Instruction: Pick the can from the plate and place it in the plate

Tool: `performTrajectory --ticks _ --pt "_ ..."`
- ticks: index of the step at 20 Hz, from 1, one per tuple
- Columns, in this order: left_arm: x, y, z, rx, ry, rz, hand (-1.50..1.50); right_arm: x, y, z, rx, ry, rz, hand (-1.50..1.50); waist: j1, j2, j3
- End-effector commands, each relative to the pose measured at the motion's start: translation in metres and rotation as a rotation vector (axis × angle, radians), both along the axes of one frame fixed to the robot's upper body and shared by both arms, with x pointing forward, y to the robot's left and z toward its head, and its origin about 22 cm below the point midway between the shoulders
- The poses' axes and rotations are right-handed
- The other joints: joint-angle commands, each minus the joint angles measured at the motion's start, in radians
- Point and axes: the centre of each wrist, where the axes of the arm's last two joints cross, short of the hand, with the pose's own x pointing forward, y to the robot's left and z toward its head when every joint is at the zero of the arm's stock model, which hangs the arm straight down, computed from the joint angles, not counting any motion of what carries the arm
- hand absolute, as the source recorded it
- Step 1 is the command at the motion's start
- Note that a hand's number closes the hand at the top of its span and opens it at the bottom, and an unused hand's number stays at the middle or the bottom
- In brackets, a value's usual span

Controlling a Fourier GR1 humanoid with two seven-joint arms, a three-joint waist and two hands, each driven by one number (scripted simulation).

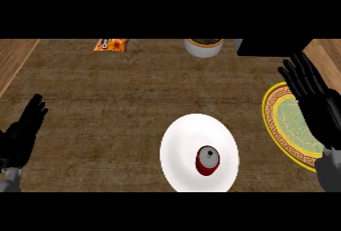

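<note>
Counter (100, 103) surface is brown with a mottled, worn grain; paler wood strips run along its left and right edges. At the far edge sit an orange snack bag (110, 44), a grey pot (204, 47) holding something dark, and a black block (273, 47) at the far right.

White plate (198, 152) lies near centre, toward the near edge. Red can (207, 160) stands upright on it, grey top facing the camera, long axis vertical, set right of and below the plate's middle. Which way its label faces cannot be told.

Second plate (288, 121), green centre with a yellow patterned rim, lies at the right, apart from the white one.

Right hand (311, 100) hangs over the patterned plate, fingers straight and spread, holding nothing. Left hand (22, 131) shows at the left edge, fingers straight, likewise holding nothing. Both are well apart from the can.
</note>
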Motion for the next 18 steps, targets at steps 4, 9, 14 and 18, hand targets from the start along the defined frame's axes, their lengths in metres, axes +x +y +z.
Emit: performTrajectory --ticks 4,9,14,18 --pt "0.036 -0.050 0.053 0.058 -0.257 -0.316 0.00 0.003 0.046 -0.082 -0.231 0.639 0.343 -1.50 0.091 0.087 0.015" --pt "0.044 -0.101 0.069 0.030 -0.340 -0.577 0.00 0.016 0.066 -0.067 -0.843 0.698 0.673 -1.50 0.157 0.088 0.012" --pt "0.051 -0.116 0.078 0.041 -0.338 -0.639 0.00 0.046 0.128 -0.024 -1.203 0.500 0.870 -1.50 0.134 0.067 0.019" --pt "0.047 -0.125 0.077 0.043 -0.312 -0.603 0.00 0.057 0.190 -0.031 -1.318 0.478 0.994 -1.50 0.077 0.054 0.020"
